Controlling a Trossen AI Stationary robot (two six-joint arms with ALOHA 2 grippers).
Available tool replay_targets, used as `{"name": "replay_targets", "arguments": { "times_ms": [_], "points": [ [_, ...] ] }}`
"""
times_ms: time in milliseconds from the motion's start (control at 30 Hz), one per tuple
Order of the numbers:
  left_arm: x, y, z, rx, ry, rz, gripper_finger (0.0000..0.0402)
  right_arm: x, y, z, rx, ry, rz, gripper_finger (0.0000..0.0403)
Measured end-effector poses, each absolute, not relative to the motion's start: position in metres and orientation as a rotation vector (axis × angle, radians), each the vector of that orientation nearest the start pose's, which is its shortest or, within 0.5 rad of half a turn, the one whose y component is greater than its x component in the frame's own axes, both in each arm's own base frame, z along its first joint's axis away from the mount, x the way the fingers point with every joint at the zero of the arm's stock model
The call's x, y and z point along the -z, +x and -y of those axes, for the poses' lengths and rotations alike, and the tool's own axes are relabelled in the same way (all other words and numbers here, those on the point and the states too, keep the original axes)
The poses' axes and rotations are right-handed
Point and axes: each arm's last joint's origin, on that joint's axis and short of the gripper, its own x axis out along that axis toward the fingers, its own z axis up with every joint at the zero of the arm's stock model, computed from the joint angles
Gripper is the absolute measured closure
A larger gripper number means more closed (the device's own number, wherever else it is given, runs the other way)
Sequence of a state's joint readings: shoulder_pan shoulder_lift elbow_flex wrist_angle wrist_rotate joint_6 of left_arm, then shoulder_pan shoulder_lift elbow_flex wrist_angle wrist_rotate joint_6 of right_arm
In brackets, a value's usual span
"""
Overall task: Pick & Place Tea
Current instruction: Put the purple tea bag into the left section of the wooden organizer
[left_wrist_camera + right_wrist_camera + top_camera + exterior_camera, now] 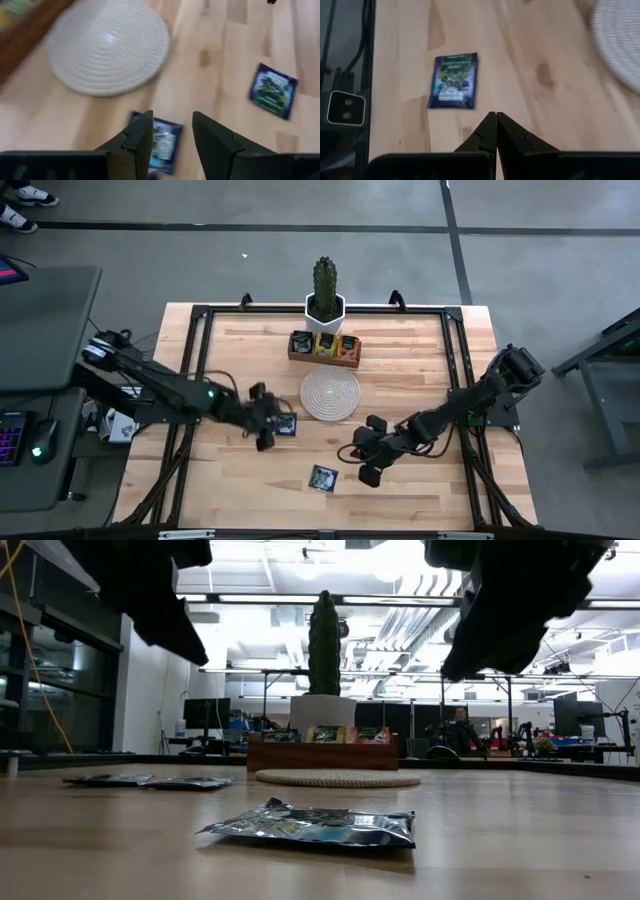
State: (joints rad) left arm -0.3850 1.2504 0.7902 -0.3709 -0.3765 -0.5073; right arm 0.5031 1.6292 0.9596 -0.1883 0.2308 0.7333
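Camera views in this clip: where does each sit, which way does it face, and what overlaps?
High: overhead, straight down on the table; both arms show.
Low: tabletop level, facing the room; a dark blue tea sachet lies nearest, arms hang above.
Left wrist: over the open left gripper, above another sachet.
Right wrist: past the shut right gripper, facing the sachet.
Shared: the round woven mat appears in all four.

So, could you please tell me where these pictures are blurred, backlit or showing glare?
Left wrist view: the round mat and the wooden tray's edge look smeared, and the sachet under the left hand is soft. Right wrist view: the dark blue sachet is slightly blurred. Low view: bright ceiling lights silhouette the cactus; the near sachet glints.
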Motion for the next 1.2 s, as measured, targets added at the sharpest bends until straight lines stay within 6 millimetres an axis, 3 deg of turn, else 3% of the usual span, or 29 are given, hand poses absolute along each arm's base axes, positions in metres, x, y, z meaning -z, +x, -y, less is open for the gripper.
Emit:
{"name": "replay_targets", "arguments": {
  "times_ms": [333,567,733,967,1200],
  "points": [
    [-0.183,0.264,0.139,-0.076,-0.261,-0.694,0.0268,-0.161,0.312,-0.168,0.010,0.460,-0.762,0.0403],
    [-0.159,0.269,0.166,-0.015,-0.271,-0.678,0.0268,-0.161,0.312,-0.183,0.059,0.583,-0.678,0.0403],
    [-0.146,0.270,0.173,-0.014,-0.250,-0.689,0.0268,-0.171,0.314,-0.204,0.068,0.556,-0.697,0.0403],
    [-0.139,0.272,0.175,0.011,-0.229,-0.698,0.0268,-0.158,0.339,-0.228,0.110,0.495,-0.816,0.0403],
    [-0.140,0.273,0.175,0.001,-0.253,-0.690,0.0268,-0.141,0.356,-0.239,0.157,0.445,-0.875,0.0403]
  ]
}}
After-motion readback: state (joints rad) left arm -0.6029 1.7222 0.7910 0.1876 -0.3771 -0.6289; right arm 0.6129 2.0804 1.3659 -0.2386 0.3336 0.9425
